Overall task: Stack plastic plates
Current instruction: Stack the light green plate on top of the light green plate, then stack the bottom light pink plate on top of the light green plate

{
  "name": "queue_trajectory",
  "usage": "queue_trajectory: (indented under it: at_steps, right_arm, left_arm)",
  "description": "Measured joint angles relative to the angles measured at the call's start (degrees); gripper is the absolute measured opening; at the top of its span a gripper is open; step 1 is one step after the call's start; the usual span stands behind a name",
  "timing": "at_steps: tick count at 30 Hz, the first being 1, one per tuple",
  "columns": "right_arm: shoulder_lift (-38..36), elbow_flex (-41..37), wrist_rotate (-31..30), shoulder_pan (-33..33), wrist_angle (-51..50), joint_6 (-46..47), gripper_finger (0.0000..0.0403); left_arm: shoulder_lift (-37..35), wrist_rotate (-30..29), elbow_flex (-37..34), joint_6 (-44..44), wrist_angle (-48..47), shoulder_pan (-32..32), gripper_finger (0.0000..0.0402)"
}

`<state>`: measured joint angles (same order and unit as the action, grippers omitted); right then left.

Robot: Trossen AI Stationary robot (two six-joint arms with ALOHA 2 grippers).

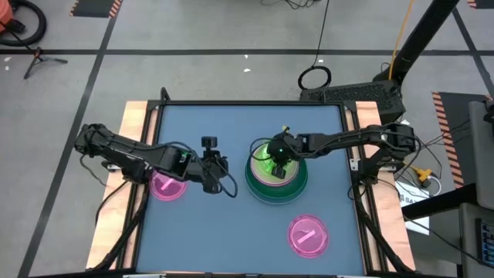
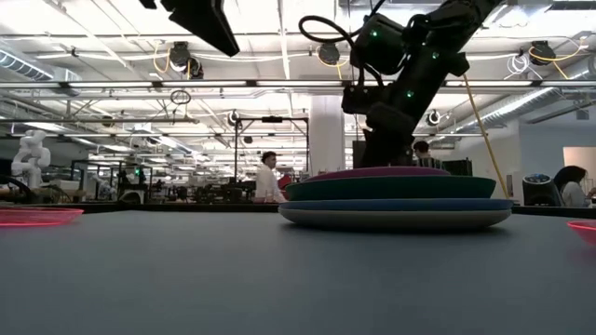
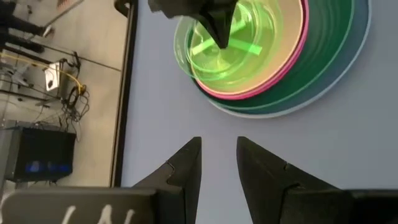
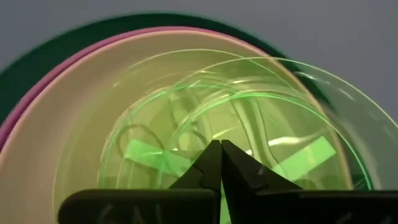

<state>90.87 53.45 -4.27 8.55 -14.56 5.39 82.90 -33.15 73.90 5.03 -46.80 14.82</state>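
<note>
A stack of plates (image 1: 289, 187) rests on the blue table: blue at the bottom, then dark green, hot pink and beige (image 4: 74, 124), with a translucent green plate (image 4: 155, 124) on top. A second small translucent green plate (image 4: 311, 118) sits offset over it. My right gripper (image 1: 275, 160) is shut over the top of the stack (image 2: 396, 200). My left gripper (image 1: 221, 165) hovers open over bare table left of the stack (image 3: 323, 74). One translucent pink plate (image 1: 166, 186) lies flat under the left arm, another (image 1: 309, 234) near the table's near edge. My right gripper (image 4: 219, 149) points down from above onto the offset translucent green plate, shut at its near rim (image 4: 186, 127). Its own fingers (image 4: 239, 165) hide the exact place of contact. The plate lies shifted sideways over the green plate beneath it, on top of the stack.
The blue table top (image 1: 231, 232) is edged by wooden strips (image 1: 135, 123) on both sides. Bare surface lies between the stack and the near pink plate (image 2: 582, 226). People and workshop equipment show beyond the far edge in the low view.
</note>
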Motion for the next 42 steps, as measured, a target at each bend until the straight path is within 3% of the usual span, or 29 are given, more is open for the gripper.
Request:
queue_trajectory:
  at_steps: [6, 20, 27, 42]
  right_arm:
    - [0.04, 0.0, -0.09, 0.0, -0.11, 0.79, 0.0001]
    - [3.77, 0.17, 1.24, 0.0, 2.31, -0.33, 0.0]
    - [2.35, 0.09, 8.93, -0.06, 4.62, -0.63, 0.0]
    - [-4.59, 0.11, 8.88, -3.22, 3.06, 3.31, 0.0]
  left_arm:
    - [-5.15, 0.0, -4.6, -0.82, 1.66, -0.08, 0.0108]
    - [-18.5, -0.03, -20.17, -1.29, 17.56, -0.06, 0.0108]
    - [-18.48, -0.92, -21.13, -1.68, 18.28, -0.64, 0.0108]
    - [-18.41, -1.01, -21.1, -3.7, 18.27, -0.93, 0.0108]
